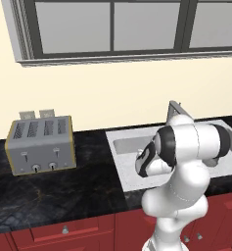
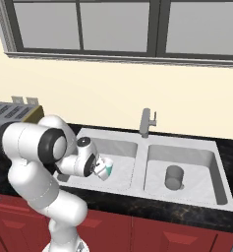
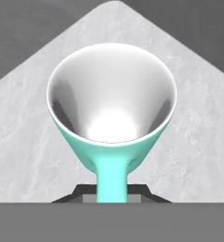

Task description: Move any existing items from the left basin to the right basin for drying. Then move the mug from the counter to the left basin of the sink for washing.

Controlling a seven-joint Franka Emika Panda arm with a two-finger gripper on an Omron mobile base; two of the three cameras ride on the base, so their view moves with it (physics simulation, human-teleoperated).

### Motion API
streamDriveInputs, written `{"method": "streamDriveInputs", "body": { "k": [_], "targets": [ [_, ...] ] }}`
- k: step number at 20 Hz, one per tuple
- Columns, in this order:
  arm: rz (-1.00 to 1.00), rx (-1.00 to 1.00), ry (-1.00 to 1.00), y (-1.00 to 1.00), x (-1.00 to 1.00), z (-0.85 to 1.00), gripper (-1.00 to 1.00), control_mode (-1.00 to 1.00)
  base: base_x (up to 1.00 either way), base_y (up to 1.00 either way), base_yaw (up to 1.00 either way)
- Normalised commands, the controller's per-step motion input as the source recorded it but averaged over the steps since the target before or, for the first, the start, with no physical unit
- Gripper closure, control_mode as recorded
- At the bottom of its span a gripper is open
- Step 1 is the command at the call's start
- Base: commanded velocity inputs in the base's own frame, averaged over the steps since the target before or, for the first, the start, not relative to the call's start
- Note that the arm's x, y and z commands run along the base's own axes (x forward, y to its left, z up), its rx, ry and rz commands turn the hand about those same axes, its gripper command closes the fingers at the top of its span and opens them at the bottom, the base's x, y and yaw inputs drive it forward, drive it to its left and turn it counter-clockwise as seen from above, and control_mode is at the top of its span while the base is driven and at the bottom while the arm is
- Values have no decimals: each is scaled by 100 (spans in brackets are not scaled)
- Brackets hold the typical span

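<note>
With the grey cup (image 2: 174, 177) already stood in the right basin (image 2: 206, 170), the mug (image 2: 104, 169) is seen clamped by its handle in the gripper (image 2: 97, 167) and held over the left basin (image 2: 123, 147), where it is yet to be set down and released

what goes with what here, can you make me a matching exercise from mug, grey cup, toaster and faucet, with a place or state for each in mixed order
Column one:
1. mug
2. grey cup
3. toaster
4. faucet

Column two:
A. stands at the middle back of the sink
B. held by the pincer over the left basin
C. sits on the black counter
D. stands in the right basin

Pairs: 1-B, 2-D, 3-C, 4-A
</note>
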Motion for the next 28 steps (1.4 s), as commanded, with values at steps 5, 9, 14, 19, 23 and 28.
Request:
{"method": "streamDriveInputs", "body": {
  "k": [5,9,14,19,23,28],
  "targets": [
    [0,0,1,-2,4,-10,100,-100,0,0,0],
    [0,0,0,-3,3,-11,100,-100,0,0,0],
    [0,0,0,-3,5,-16,100,-100,0,0,0],
    [0,0,0,-3,1,-21,100,-100,0,0,0],
    [0,0,0,0,5,-24,100,-100,0,0,0],
    [0,0,-3,0,-2,-8,-100,-100,0,0,0]
  ]
}}
